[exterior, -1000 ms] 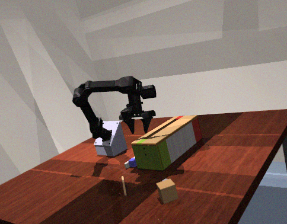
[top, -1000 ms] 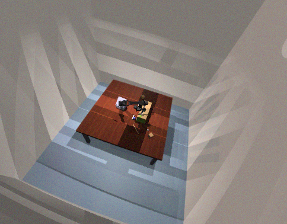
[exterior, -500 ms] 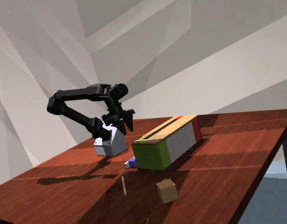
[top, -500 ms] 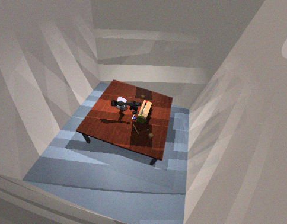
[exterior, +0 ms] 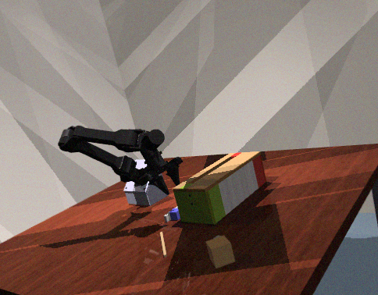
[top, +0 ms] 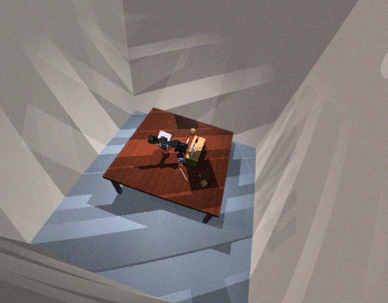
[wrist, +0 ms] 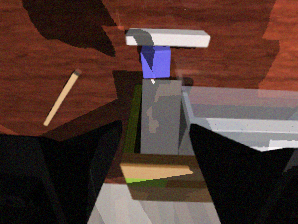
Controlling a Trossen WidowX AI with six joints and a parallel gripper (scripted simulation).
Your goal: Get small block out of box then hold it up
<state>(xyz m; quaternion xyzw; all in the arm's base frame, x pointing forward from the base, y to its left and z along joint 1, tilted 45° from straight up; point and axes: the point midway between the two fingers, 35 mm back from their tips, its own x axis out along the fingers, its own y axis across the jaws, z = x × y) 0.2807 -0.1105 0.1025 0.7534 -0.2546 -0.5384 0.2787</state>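
Note:
The small blue block point(top: 180, 159) point(exterior: 174, 214) point(wrist: 156, 62) rests on the table just outside the green end of the box point(top: 191, 162) point(exterior: 194, 205) point(wrist: 156, 172). In the wrist view it lies between the end of a grey ramp point(wrist: 162, 107) and a white bar point(wrist: 167, 38), touching or nearly touching the bar. My gripper point(top: 183, 153) point(exterior: 172, 189) point(wrist: 155, 127) is open and empty, above the table at the clear front of the box near its green end. It is tilted, and the block shows beyond the fingertips, between their lines.
A thin tan stick point(top: 183, 175) point(exterior: 162, 244) point(wrist: 61, 98) lies near the green end. A tan cube point(top: 204, 183) point(exterior: 220, 251) stands farther out, and another cube point(top: 192, 131) is past the red end. A pale block-shaped mount point(exterior: 138, 195) is by the arm's base.

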